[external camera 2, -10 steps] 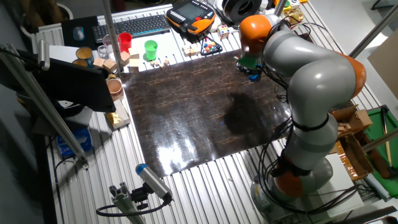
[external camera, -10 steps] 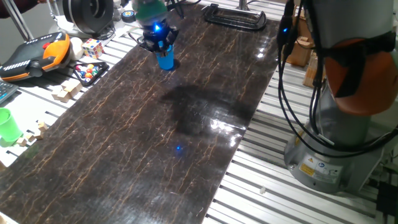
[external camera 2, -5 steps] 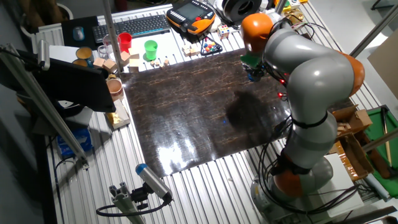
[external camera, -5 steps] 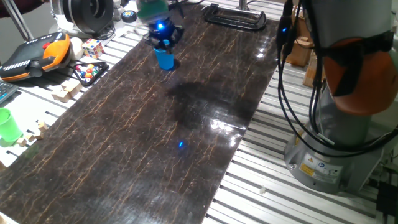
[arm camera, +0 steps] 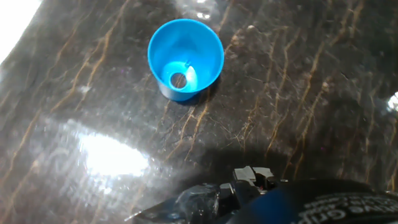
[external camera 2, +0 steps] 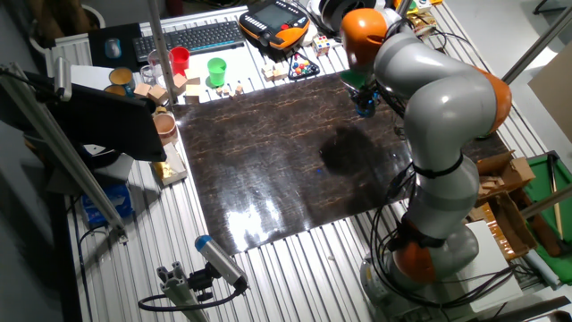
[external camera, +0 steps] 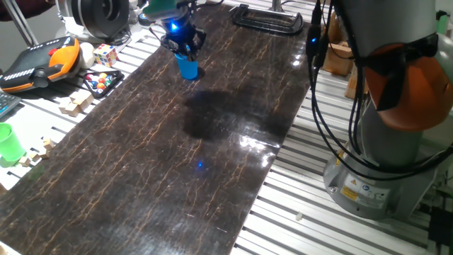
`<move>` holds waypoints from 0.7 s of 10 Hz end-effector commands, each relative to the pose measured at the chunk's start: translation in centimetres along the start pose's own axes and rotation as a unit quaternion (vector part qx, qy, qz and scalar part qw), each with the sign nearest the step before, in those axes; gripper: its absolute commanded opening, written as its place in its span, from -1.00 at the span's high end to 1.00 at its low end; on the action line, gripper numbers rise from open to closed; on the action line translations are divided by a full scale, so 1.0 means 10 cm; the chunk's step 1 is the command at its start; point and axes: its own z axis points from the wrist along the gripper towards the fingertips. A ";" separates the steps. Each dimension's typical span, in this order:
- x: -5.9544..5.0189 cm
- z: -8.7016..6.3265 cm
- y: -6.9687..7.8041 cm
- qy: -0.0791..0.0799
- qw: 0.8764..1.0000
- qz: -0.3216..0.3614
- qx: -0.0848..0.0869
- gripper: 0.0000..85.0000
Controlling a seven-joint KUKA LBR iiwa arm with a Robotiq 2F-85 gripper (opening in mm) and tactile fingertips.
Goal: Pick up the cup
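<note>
Still above cup (external camera: pixel 187 67), gripper (external camera: pixel 182 44) now; jaw state unclear. Cup (arm camera: pixel 185 59) upright at 12 o'clock, empty.

cup (arm camera: pixel 185 59) | bright blue, plain, tapered | upright, mouth open | on dark marbled tabletop (external camera: pixel 163 156)
</note>
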 end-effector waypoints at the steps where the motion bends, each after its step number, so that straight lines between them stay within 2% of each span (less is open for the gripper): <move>1: 0.00 -0.01 0.00 0.041 0.969 0.241 0.044 0.98; 2: 0.01 -0.01 0.01 0.043 0.970 0.238 0.037 0.98; 7: 0.04 -0.01 0.12 0.017 0.974 0.224 0.023 0.98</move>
